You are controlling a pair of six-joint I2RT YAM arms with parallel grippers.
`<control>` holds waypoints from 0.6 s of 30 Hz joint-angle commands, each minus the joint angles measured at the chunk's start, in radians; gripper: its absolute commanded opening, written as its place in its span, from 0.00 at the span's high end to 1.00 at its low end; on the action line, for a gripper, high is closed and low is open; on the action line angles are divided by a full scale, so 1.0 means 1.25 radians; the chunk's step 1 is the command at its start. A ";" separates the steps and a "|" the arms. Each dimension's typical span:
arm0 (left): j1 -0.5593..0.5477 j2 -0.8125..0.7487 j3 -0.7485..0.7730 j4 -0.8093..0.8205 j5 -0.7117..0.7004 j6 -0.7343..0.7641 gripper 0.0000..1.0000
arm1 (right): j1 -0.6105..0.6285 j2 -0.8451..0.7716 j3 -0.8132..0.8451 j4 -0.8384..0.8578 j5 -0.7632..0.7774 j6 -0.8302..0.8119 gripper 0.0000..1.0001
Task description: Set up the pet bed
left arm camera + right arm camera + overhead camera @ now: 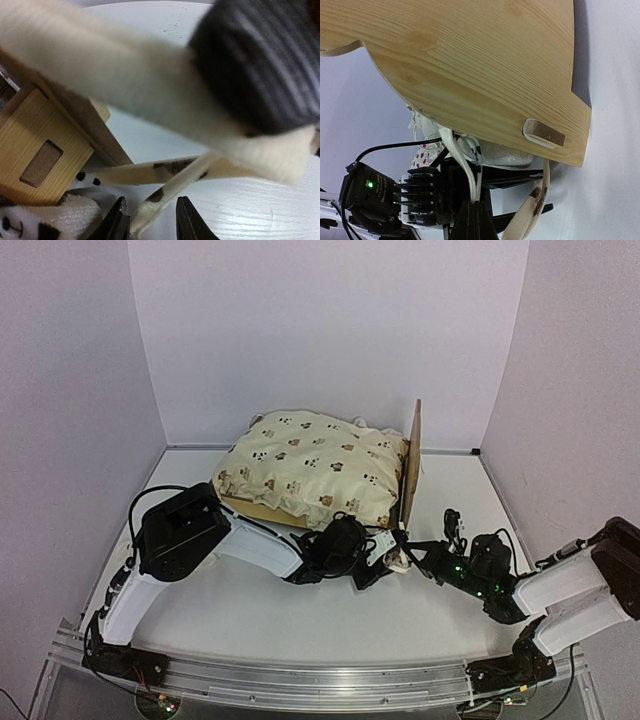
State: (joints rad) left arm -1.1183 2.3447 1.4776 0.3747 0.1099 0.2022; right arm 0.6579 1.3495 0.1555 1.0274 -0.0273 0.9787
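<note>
The pet bed (411, 455) stands at the back middle, its plywood headboard upright on the right end. The cream animal-print quilt (310, 468) lies over it. The headboard fills the right wrist view (485, 65), and a frame corner shows in the left wrist view (37, 142). My right gripper (476, 206) is shut on two cream quilt straps (465, 165) that hang from under the headboard. My left gripper (152, 222) is open, with a loose cream strap end (165, 192) lying between its jaws. Both grippers meet just in front of the headboard's near corner, the left (385, 558) beside the right (418, 558).
The small white red-dotted pillow (422, 152) shows behind the left gripper's black body (427, 195). A blurred dark grey ribbed thing (260, 65) sits close to the left wrist lens. White walls enclose the table (300, 615) on three sides.
</note>
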 commanded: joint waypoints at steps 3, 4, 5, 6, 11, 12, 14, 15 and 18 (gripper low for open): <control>-0.003 -0.001 0.000 0.063 0.032 -0.021 0.80 | 0.004 -0.016 0.024 0.004 -0.002 0.005 1.00; -0.004 -0.004 -0.005 0.063 0.032 -0.022 0.85 | 0.004 -0.017 0.024 0.004 -0.001 0.004 1.00; -0.004 -0.008 -0.010 0.064 0.032 -0.022 0.91 | 0.004 -0.017 0.023 0.004 0.000 0.004 1.00; -0.004 -0.012 -0.017 0.064 0.032 -0.024 0.97 | 0.004 -0.017 0.023 0.003 0.002 0.003 1.00; -0.004 -0.040 -0.055 0.057 0.027 -0.041 1.00 | 0.004 -0.030 0.020 -0.001 0.016 -0.003 1.00; -0.004 -0.049 -0.064 0.051 0.024 -0.046 1.00 | 0.004 -0.034 0.020 -0.004 0.019 -0.005 1.00; -0.004 -0.073 -0.087 0.032 0.016 -0.061 1.00 | 0.004 -0.044 0.018 -0.011 0.029 -0.013 1.00; -0.004 -0.085 -0.100 0.022 0.009 -0.068 1.00 | 0.004 -0.051 0.018 -0.016 0.041 -0.018 1.00; -0.005 -0.124 -0.140 -0.016 -0.022 -0.090 1.00 | 0.004 -0.070 0.019 -0.035 0.077 -0.040 1.00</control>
State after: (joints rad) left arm -1.1202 2.3017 1.3564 0.4120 0.1278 0.1371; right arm 0.6579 1.3017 0.1555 0.9997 0.0006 0.9675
